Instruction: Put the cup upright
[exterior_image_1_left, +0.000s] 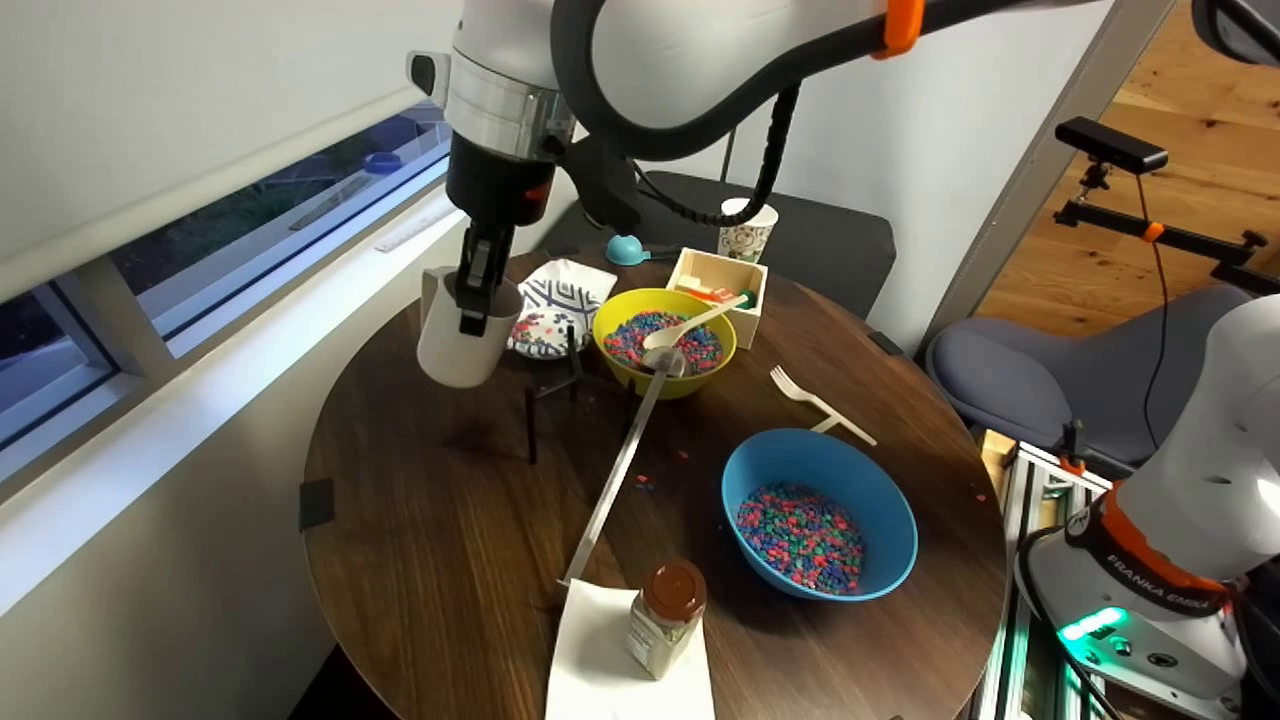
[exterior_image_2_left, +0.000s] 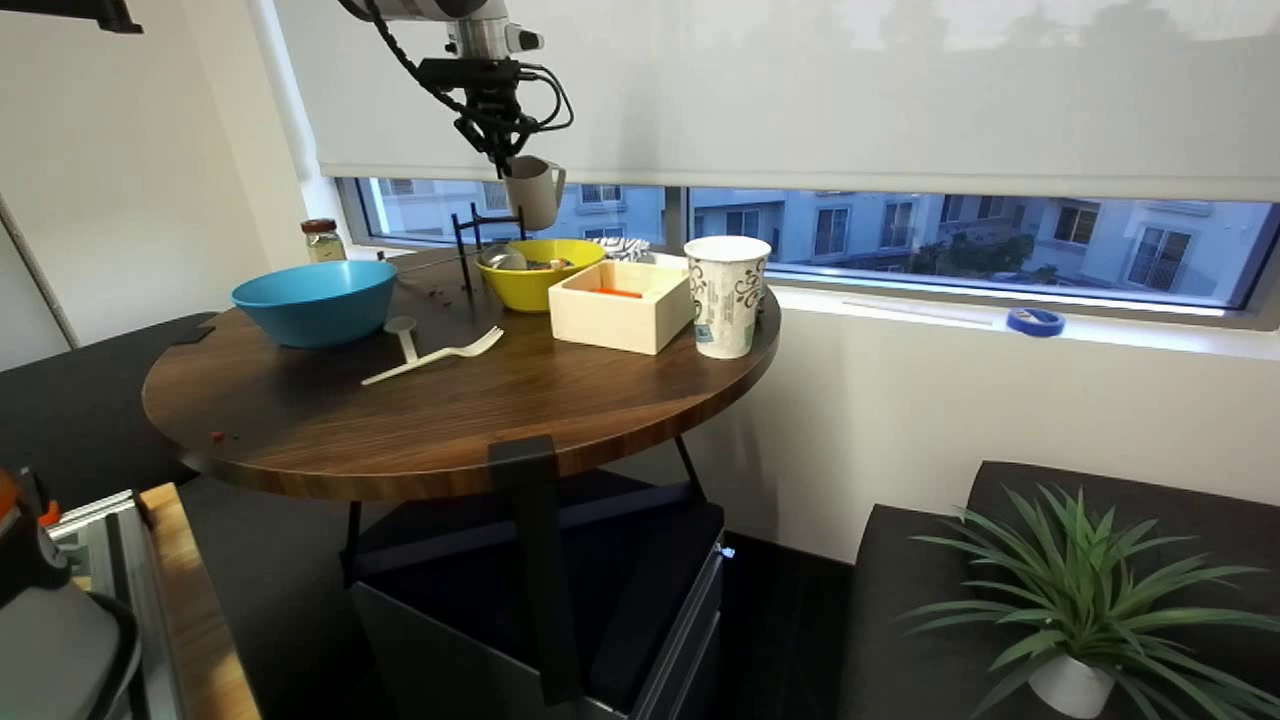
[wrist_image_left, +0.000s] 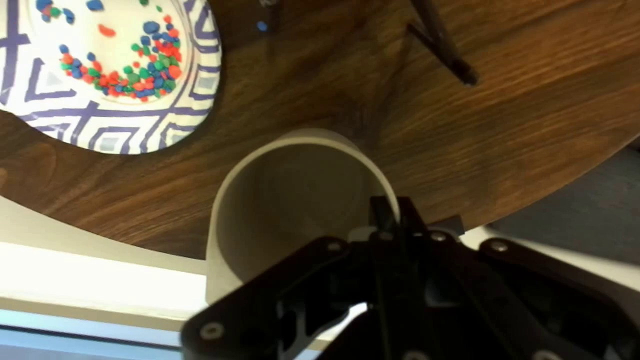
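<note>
In front of me, a round, dark wood-grain counter (exterior_image_1_left: 430, 520) stands near a pale wall (exterior_image_2_left: 850, 430). A white roller shade (exterior_image_2_left: 800, 90) hangs over a wide window (exterior_image_2_left: 960, 225); below its hem, bluish buildings (exterior_image_2_left: 830, 230) show. The sill (exterior_image_2_left: 1150, 335) glows white. A grey chair (exterior_image_1_left: 1005, 378) sits near knotty wood panelling (exterior_image_1_left: 1210, 110). A green potted plant (exterior_image_2_left: 1080, 590) rests on dark furniture (exterior_image_2_left: 900, 600).

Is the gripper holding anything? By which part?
The black two-finger gripper holds the cream-white cylindrical mug by its rim, one finger inside, one outside, away from the handle.
</note>
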